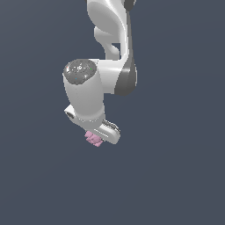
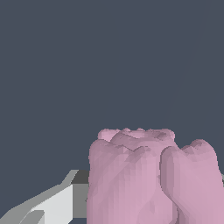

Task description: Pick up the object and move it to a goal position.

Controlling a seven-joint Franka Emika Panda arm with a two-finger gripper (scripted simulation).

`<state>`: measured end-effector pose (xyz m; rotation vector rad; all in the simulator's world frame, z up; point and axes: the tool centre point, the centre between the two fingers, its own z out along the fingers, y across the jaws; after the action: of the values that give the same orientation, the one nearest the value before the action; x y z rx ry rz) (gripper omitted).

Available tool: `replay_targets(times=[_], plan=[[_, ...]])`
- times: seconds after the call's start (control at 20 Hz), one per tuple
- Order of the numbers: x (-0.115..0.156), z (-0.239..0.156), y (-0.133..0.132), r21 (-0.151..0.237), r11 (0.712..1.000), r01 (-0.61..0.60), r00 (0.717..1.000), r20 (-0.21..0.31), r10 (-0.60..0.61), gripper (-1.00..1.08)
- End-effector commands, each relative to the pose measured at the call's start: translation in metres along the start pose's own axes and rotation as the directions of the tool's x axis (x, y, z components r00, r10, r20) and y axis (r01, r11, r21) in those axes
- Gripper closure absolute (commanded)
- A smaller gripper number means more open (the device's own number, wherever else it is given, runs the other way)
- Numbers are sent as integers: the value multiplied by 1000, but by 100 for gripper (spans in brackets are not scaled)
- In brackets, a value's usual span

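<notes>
Up close, the wrist view filled with the pink lumpy object (image 2: 148,175), one grey-white finger (image 2: 57,205) pressed at its side. The exterior view showed the gripper (image 1: 97,137) closed on the object (image 1: 93,139), which peeked out between the jaws. Flat blue-grey emptiness lay open on every side.

The object (image 1: 93,139) is pale pink all over, without markings. The arm (image 1: 85,94) is glossy white with dark grey joint bands and a speckled grey cap, and the end effector (image 1: 100,137) is white with grey finger faces.
</notes>
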<state>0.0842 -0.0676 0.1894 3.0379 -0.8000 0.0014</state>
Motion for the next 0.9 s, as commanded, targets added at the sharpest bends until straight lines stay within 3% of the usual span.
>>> replay_targets(times=[0.0,0.4,0.85], plan=[[12,-8,2,0,1000,1,1000,0,-1,108],[40,-26,5,0,1000,0,1000,1,0,108],[52,-33,6,0,1000,0,1000,1,0,108]])
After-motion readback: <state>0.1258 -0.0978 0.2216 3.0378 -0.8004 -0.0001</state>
